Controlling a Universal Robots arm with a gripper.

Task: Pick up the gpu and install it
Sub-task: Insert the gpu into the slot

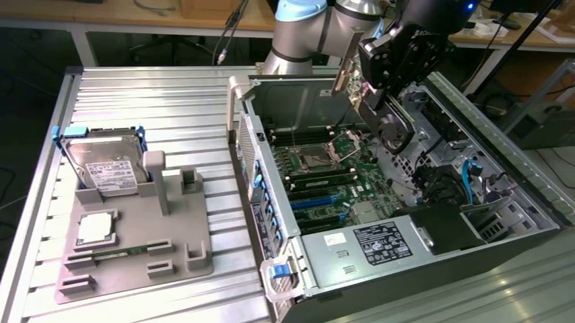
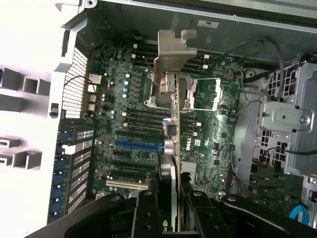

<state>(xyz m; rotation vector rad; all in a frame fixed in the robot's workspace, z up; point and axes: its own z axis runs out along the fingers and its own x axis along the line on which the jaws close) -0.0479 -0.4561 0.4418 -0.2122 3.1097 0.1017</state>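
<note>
The black gripper (image 2: 171, 206) has its 2 fingers (image 2: 146, 210) clamped on the gpu (image 2: 172, 148), a thin green circuit card with a black cooler. The card runs edge-on out from between them to its silver metal end bracket (image 2: 173, 52). Beyond lies the green motherboard (image 2: 124, 119) inside the open grey metal computer case (image 1: 306, 101); in the exterior view's upper right, the held card hangs above that board.

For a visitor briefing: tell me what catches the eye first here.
The gripper holds the gpu above the motherboard of the open computer case, on the exterior view's right. On that view's left, a hard drive in a blue frame stands upright in a grey fixture.
</note>
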